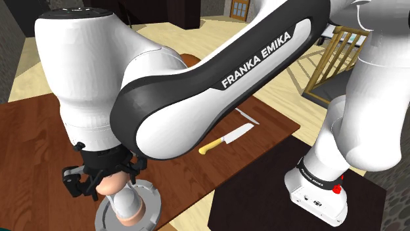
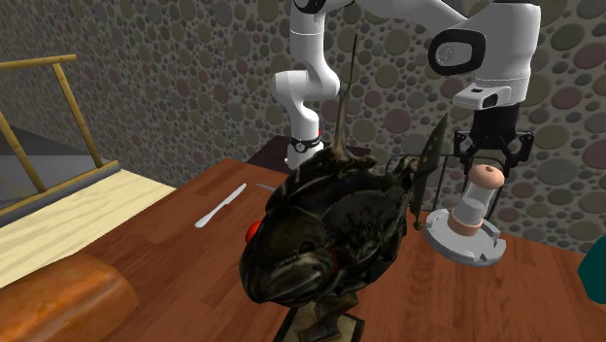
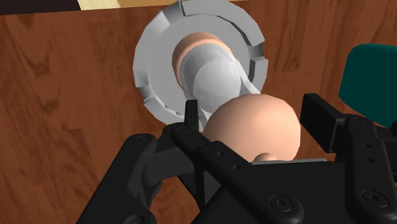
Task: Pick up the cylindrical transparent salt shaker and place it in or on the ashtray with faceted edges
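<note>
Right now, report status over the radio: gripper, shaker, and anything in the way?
Gripper astride shaker cap, grip unclear. Shaker upright, base in ashtray. Off to the side: knife, fish figure.

**Q.** Which lettering can be read?

**A.** "FRANKA EMIKA", in white capitals, on the dark shell [image 1: 197, 98] of the white arm [image 1: 85, 72]. In the shoulder view it runs lengthwise along the link.

**Q.** Is there any other marking?

**A.** A dark band [image 1: 319, 172] round the arm near its foot carries small white lettering, too small to read. No numbers or signs are legible elsewhere.
</note>
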`<control>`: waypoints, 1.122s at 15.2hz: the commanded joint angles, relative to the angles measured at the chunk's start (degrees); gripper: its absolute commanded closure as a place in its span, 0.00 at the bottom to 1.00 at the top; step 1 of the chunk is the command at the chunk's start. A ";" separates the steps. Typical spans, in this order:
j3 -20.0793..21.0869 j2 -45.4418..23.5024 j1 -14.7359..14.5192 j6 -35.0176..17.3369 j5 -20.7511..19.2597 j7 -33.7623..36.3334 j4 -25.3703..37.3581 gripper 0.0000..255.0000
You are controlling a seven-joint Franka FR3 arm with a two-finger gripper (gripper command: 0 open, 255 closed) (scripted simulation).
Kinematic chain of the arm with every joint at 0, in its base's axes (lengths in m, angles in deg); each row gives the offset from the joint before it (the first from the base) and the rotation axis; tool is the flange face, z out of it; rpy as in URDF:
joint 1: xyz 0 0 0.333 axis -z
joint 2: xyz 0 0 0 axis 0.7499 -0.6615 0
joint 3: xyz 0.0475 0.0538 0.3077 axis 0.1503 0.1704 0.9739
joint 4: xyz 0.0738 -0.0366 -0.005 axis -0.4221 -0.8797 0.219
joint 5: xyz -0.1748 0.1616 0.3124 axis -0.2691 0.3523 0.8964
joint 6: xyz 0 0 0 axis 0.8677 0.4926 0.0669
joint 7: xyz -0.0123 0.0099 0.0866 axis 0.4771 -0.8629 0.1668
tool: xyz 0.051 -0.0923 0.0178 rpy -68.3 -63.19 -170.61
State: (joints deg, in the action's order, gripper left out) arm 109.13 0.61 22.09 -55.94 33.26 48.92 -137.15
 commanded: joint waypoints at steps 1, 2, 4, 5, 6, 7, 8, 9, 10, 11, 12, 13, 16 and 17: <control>0.00 0.01 0.00 -0.03 0.00 0.01 -0.01 1.00; 0.00 0.01 0.00 -0.03 0.00 0.01 -0.01 1.00; 0.00 0.01 0.00 -0.03 0.00 0.01 -0.01 0.00; 0.00 0.01 0.00 -0.03 0.00 0.01 -0.01 0.00; 0.00 0.01 0.00 -0.03 0.00 0.01 -0.01 0.00; 0.00 0.01 0.00 -0.03 0.00 0.01 -0.01 0.00; 0.00 0.01 0.00 -0.03 0.00 0.01 -0.01 0.00; 0.24 1.23 0.38 1.55 0.92 -0.60 0.55 0.00; 0.43 2.39 0.73 3.15 1.78 -1.17 1.18 0.00; 0.57 3.49 1.05 4.78 2.59 -1.70 1.91 0.00; 0.64 4.31 1.27 6.09 3.19 -2.09 2.53 0.00; 0.63 4.31 1.26 6.09 3.20 -2.10 2.53 0.00; 0.62 4.31 1.25 6.09 3.20 -2.10 2.53 0.00; 0.62 4.31 1.25 6.09 3.20 -2.10 2.53 0.00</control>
State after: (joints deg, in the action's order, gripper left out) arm 109.75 4.94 23.36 -49.92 36.47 46.80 -134.69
